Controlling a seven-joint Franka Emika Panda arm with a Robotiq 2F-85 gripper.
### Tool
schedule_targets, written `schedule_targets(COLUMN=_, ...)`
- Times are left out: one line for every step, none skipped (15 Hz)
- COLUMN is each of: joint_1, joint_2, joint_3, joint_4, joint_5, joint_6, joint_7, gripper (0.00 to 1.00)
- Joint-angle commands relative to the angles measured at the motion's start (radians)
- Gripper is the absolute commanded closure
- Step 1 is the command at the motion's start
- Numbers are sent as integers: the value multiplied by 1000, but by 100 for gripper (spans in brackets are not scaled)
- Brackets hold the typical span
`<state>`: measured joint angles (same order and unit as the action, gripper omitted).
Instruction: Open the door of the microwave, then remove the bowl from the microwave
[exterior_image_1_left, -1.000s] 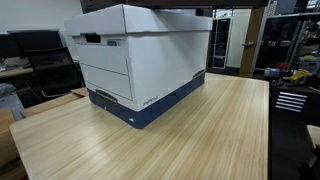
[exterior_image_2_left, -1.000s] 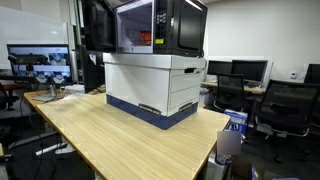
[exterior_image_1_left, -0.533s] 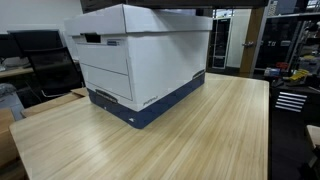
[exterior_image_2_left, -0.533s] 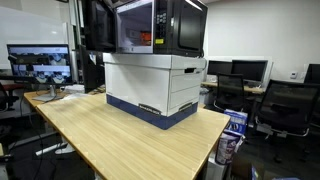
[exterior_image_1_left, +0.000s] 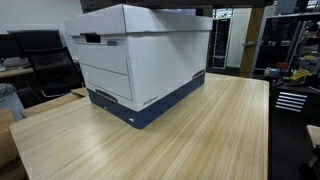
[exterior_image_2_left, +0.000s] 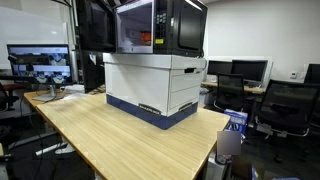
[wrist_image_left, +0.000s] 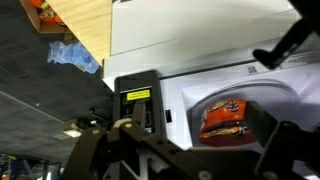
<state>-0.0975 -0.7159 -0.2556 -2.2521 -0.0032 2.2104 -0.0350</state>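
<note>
Behind broad open tabletop (exterior_image_1_left: 190, 135), the microwave (exterior_image_2_left: 160, 25) on its box (exterior_image_2_left: 150, 85) holds a bowl (wrist_image_left: 225, 117); gripper (wrist_image_left: 275, 92) state unclear.

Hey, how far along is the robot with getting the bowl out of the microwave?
Partway, it seems: the microwave door looks open, since the wrist view shows the orange bowl unobstructed inside the cavity. In hand: the gripper faces the bowl, not gripping it. Left: grasp the bowl and lift it out.

One microwave (exterior_image_2_left: 160, 27) sits on one white-and-blue storage box (exterior_image_1_left: 135, 60), which stands on one wooden table (exterior_image_1_left: 215, 130). The wrist view shows one orange bowl (wrist_image_left: 225, 118) inside the microwave.
</note>
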Motion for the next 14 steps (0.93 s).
schedule_targets(joint_1=66, joint_2=-28, joint_3=-25, joint_4=17, joint_5=107, joint_6=-130, joint_7=-105, gripper=0)
schedule_targets(joint_1=85, joint_2=-30, joint_3=-32, joint_4=30, joint_5=136, joint_6=-193, joint_7=-132, gripper=0)
schedule_targets(joint_1=105, joint_2=-38, joint_3=-35, joint_4=46, joint_5=161, joint_6=-280, joint_7=-168, gripper=0)
schedule_targets(joint_1=113, joint_2=-40, joint_3=-36, joint_4=53, joint_5=174, joint_6=-329, joint_7=-189, gripper=0)
schedule_targets(joint_1=116, joint_2=-38, joint_3=-33, joint_4=61, joint_5=178, joint_6=-370, joint_7=-203, gripper=0)
schedule_targets(joint_1=113, joint_2=-32, joint_3=-27, joint_4=69, joint_5=173, joint_6=-403, joint_7=-210, gripper=0)
schedule_targets(joint_1=106, joint_2=-29, joint_3=-20, joint_4=72, joint_5=163, joint_6=-422, joint_7=-211, gripper=0)
schedule_targets(joint_1=99, joint_2=-26, joint_3=-12, joint_4=74, joint_5=151, joint_6=-439, joint_7=-213, gripper=0)
schedule_targets(joint_1=83, joint_2=-22, joint_3=2, joint_4=67, joint_5=131, joint_6=-432, joint_7=-204, gripper=0)
schedule_targets(joint_1=76, joint_2=-17, joint_3=6, joint_4=67, joint_5=118, joint_6=-434, joint_7=-199, gripper=0)
schedule_targets(joint_1=70, joint_2=-10, joint_3=9, joint_4=64, joint_5=107, joint_6=-431, joint_7=-195, gripper=0)
schedule_targets(joint_1=61, joint_2=-8, joint_3=17, joint_4=53, joint_5=94, joint_6=-408, joint_7=-188, gripper=0)
schedule_targets(joint_1=51, joint_2=-13, joint_3=29, joint_4=34, joint_5=78, joint_6=-377, joint_7=-182, gripper=0)
schedule_targets(joint_1=48, joint_2=-16, joint_3=38, joint_4=19, joint_5=67, joint_6=-357, joint_7=-183, gripper=0)
